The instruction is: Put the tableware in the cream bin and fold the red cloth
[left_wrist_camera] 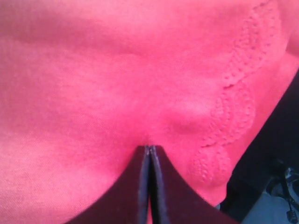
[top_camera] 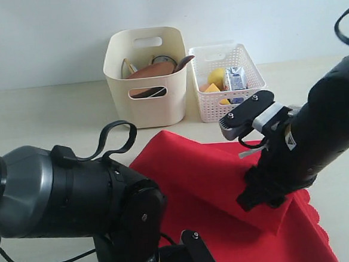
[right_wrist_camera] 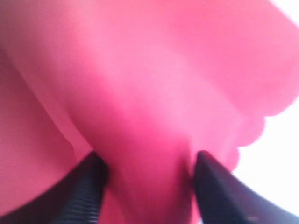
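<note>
The red cloth (top_camera: 201,177) lies on the table in front of the bins, one part raised in a thick fold. My left gripper (left_wrist_camera: 150,148) is shut, empty, against the red cloth (left_wrist_camera: 117,84), which puckers at its tips near the scalloped edge (left_wrist_camera: 233,107). My right gripper (right_wrist_camera: 148,158) stands open, jaws apart on either side of a bulging fold of the red cloth (right_wrist_camera: 154,93). Its arm (top_camera: 296,152) reaches down onto the fold's right end. The cream bin (top_camera: 148,103) holds the tableware, of which a brown plate (top_camera: 152,71) and a spoon handle (top_camera: 183,61) show.
A white perforated basket (top_camera: 212,107) stands right of the cream bin, holding a lemon (top_camera: 216,77) and a blue milk carton (top_camera: 235,77). The left arm's dark bulk (top_camera: 65,192) fills the lower left. A wall rises close behind both bins.
</note>
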`<act>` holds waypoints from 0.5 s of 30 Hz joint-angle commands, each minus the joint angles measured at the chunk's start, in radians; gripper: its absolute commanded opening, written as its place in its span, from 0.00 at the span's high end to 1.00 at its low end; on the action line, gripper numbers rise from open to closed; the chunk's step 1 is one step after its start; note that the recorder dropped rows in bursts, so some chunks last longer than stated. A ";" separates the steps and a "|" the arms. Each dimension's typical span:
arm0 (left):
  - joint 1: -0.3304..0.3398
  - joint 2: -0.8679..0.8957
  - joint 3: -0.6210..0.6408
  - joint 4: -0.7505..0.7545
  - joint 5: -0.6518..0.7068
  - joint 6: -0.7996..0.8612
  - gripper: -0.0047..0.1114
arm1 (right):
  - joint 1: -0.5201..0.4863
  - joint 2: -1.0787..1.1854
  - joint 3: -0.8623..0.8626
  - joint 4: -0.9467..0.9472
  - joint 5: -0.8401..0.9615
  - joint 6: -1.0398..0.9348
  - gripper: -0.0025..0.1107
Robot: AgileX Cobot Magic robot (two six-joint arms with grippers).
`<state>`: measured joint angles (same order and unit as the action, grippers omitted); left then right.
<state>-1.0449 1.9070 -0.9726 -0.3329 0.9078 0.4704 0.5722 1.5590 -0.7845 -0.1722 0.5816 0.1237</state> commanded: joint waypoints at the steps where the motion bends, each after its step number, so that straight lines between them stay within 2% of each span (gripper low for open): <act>1: -0.001 0.011 0.020 0.044 0.039 -0.001 0.96 | 0.004 0.017 -0.001 -0.413 -0.012 0.356 0.78; 4: -0.001 0.011 0.020 0.044 0.043 -0.001 0.96 | 0.002 0.017 -0.003 -0.629 -0.001 0.525 0.98; 8: -0.001 0.011 0.020 0.044 0.048 -0.001 0.96 | -0.008 0.026 -0.035 -0.858 0.003 0.658 0.98; 12: -0.001 0.011 0.020 0.044 0.048 -0.001 0.96 | -0.063 0.065 -0.122 -0.874 0.003 0.647 0.98; 15: -0.001 0.011 0.020 0.044 0.046 -0.001 0.96 | -0.107 0.120 -0.177 -0.827 -0.001 0.568 0.98</act>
<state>-1.0449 1.9070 -0.9687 -0.3113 0.9404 0.4704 0.5069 1.6357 -0.9119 -0.9981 0.5727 0.7422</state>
